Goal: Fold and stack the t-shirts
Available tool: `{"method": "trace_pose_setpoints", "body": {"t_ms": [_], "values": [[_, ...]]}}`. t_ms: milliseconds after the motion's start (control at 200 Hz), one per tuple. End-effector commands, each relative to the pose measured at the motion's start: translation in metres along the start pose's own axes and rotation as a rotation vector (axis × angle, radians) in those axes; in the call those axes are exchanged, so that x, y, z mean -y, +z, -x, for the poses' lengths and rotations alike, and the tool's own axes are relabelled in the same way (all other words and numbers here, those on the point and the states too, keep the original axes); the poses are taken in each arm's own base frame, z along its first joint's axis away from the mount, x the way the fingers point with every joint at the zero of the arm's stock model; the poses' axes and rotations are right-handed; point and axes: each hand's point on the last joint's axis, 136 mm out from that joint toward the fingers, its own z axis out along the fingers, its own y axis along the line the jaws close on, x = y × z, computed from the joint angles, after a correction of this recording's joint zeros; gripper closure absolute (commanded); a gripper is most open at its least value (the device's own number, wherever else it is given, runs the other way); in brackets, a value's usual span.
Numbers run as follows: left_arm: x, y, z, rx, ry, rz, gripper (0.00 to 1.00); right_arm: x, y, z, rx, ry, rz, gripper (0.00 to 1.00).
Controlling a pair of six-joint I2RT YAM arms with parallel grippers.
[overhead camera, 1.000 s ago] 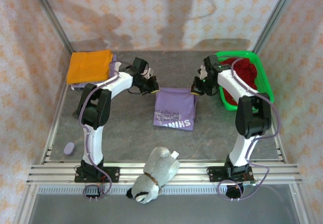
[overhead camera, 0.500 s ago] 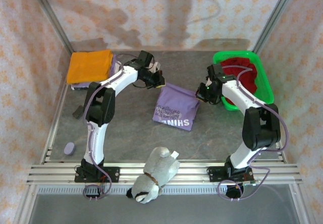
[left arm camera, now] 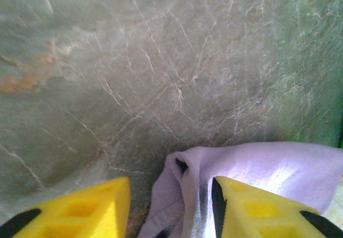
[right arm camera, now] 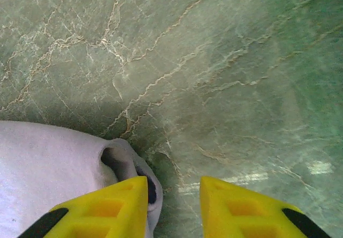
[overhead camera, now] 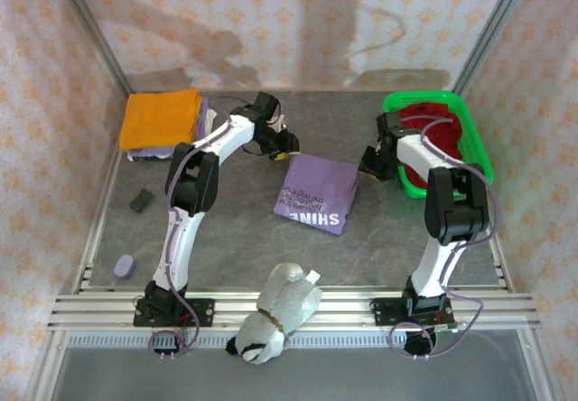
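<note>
My left pincer (left arm camera: 170, 195) and right pincer (right arm camera: 174, 195) have parted, half wide, at the lavender t-shirt's (overhead camera: 316, 189) far corners, centre of the counter (overhead camera: 226, 229); cloth lies between my left fingers (left arm camera: 80, 211); lifting could drag the fold open.

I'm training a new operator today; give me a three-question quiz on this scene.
1. True or false: the dark red t-shirt lies in the green basket.
2. Which of these lies in the far-left corner? A orange t-shirt, B plush toy, C dark red t-shirt.
3. Which hand has a corner of the lavender t-shirt between its open fingers?
Key: 1 true; 2 A; 3 left hand.
</note>
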Motion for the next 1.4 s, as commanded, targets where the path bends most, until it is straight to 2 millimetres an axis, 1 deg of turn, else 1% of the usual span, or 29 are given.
{"method": "trace_pose_setpoints", "body": {"t_ms": [0, 105, 235, 345, 476, 531, 586, 641, 691, 751, 816, 881, 976, 1036, 1081, 1151, 1196, 1261, 1351, 1397], "values": [[0.010, -0.019, 0.011, 0.051, 0.026, 0.002, 0.53, -0.006, -0.035, -0.003, 0.026, -0.024, 0.008, 0.69], [0.018, -0.030, 0.013, 0.066, 0.038, -0.013, 0.54, -0.019, -0.041, -0.022, 0.000, -0.020, 0.087, 0.71], [0.024, -0.042, 0.009, 0.070, 0.053, -0.012, 0.54, -0.031, -0.040, -0.041, -0.034, -0.002, 0.144, 0.71], [0.023, -0.045, 0.006, 0.069, 0.064, -0.003, 0.53, -0.039, -0.026, -0.050, -0.065, -0.009, 0.149, 0.71], [0.022, -0.038, 0.000, 0.045, 0.064, 0.000, 0.53, -0.046, -0.006, -0.055, -0.116, 0.018, 0.166, 0.77], [0.023, -0.037, -0.003, 0.042, 0.069, 0.002, 0.53, -0.044, 0.002, -0.056, -0.128, 0.041, 0.167, 0.78], [0.024, -0.036, -0.006, 0.039, 0.078, 0.006, 0.52, -0.038, 0.011, -0.058, -0.136, 0.059, 0.139, 0.78], [0.024, -0.034, -0.010, 0.035, 0.084, 0.016, 0.52, -0.027, 0.022, -0.059, -0.141, 0.072, 0.084, 0.80], [0.022, -0.032, -0.013, 0.027, 0.087, 0.026, 0.52, -0.014, 0.030, -0.059, -0.146, 0.079, 0.017, 0.83], [0.019, -0.030, -0.017, 0.018, 0.089, 0.034, 0.52, -0.001, 0.034, -0.056, -0.139, 0.071, -0.057, 0.86], [0.016, -0.028, -0.022, 0.007, 0.084, 0.042, 0.52, 0.003, 0.032, -0.055, -0.134, 0.058, -0.082, 0.87], [0.013, -0.026, -0.027, -0.004, 0.084, 0.047, 0.52, -0.002, 0.025, -0.054, -0.135, 0.037, -0.069, 0.85], [0.010, -0.027, -0.034, -0.015, 0.081, 0.053, 0.52, -0.011, 0.000, -0.052, -0.106, -0.001, -0.047, 0.78], [0.012, -0.033, -0.038, -0.006, 0.084, 0.050, 0.52, -0.015, -0.019, -0.055, -0.091, -0.009, -0.021, 0.77], [0.016, -0.041, -0.039, 0.013, 0.092, 0.048, 0.52, -0.016, -0.030, -0.061, -0.090, -0.007, 0.000, 0.76], [0.023, -0.054, -0.041, 0.040, 0.109, 0.053, 0.52, -0.017, -0.042, -0.074, -0.092, 0.010, 0.037, 0.75], [0.026, -0.061, -0.043, 0.051, 0.123, 0.065, 0.52, -0.015, -0.043, -0.082, -0.104, 0.024, 0.057, 0.74], [0.026, -0.066, -0.046, 0.052, 0.141, 0.094, 0.51, -0.013, -0.041, -0.092, -0.122, 0.043, 0.076, 0.74], [0.019, -0.062, -0.051, 0.034, 0.148, 0.118, 0.50, -0.013, -0.034, -0.097, -0.118, 0.071, 0.111, 0.74], [0.016, -0.057, -0.054, 0.014, 0.150, 0.125, 0.49, -0.019, -0.029, -0.099, -0.128, 0.074, 0.150, 0.75]]}}
